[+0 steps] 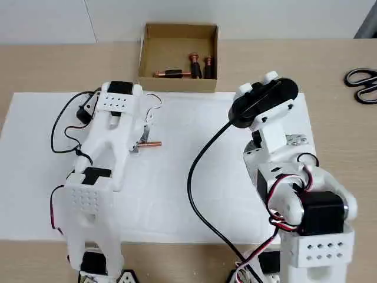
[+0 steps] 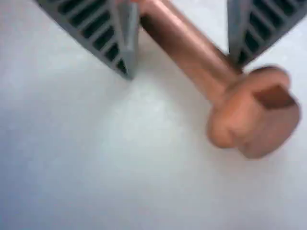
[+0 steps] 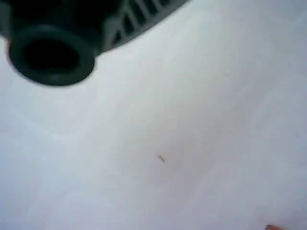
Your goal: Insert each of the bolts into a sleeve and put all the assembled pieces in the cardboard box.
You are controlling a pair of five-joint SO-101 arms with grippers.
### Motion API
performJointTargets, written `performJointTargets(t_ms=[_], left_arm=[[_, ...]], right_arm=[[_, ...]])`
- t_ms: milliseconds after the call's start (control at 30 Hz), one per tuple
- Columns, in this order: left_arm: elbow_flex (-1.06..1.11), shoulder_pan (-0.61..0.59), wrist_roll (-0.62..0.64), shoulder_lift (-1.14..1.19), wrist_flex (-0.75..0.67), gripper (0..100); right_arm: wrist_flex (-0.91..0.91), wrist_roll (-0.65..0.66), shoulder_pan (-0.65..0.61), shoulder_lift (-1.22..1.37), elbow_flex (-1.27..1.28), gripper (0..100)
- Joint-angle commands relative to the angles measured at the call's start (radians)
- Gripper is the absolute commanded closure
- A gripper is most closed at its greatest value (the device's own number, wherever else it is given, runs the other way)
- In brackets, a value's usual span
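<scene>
Presently, three assembled pieces, each a copper bolt in a black sleeve, lie in the cardboard box at the far edge of the table. One more bolt, copper and bare, is out on the white sheet near the box; the left gripper has its jaws pinching the shaft, with the head sticking out to one side. One more sleeve, black and empty, is held clear of the sheet, pinched in the jaws of the right gripper. Judged progress: most of the task is done; the last bolt is not yet in its sleeve, and that piece is not yet boxed. Scissors lie at the table's right edge. Brands, labels, writing: none legible.
</scene>
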Motion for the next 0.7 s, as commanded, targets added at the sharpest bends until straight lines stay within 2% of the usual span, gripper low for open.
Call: performJointTargets(t_ms=[0, 133, 300, 367, 433, 500, 667], left_arm=[[-0.031, -0.002, 0.012, 0.034, -0.008, 88], [-0.036, 0.0, 0.077, 0.046, -0.008, 99], [-0.042, 0.003, 0.074, 0.041, -0.008, 99], [-0.067, -0.002, 0.026, 0.041, 0.017, 99], [-0.128, 0.0, -0.084, 0.04, 0.072, 99], [-0.228, 0.003, -0.259, 0.04, 0.152, 99], [-0.312, -0.028, -0.865, 0.041, 0.15, 99]], right_arm=[[-0.008, -0.011, 0.005, -0.021, -0.009, 99.5], [-0.008, -0.011, 0.005, -0.021, -0.008, 99.5], [-0.008, -0.011, 0.005, -0.021, -0.008, 99.5], [-0.008, -0.011, 0.005, -0.021, -0.008, 99.5], [-0.008, -0.011, 0.005, -0.021, -0.008, 99.5], [-0.008, -0.011, 0.005, -0.021, -0.008, 99.5], [-0.008, -0.011, 0.005, -0.021, -0.008, 99.5]])
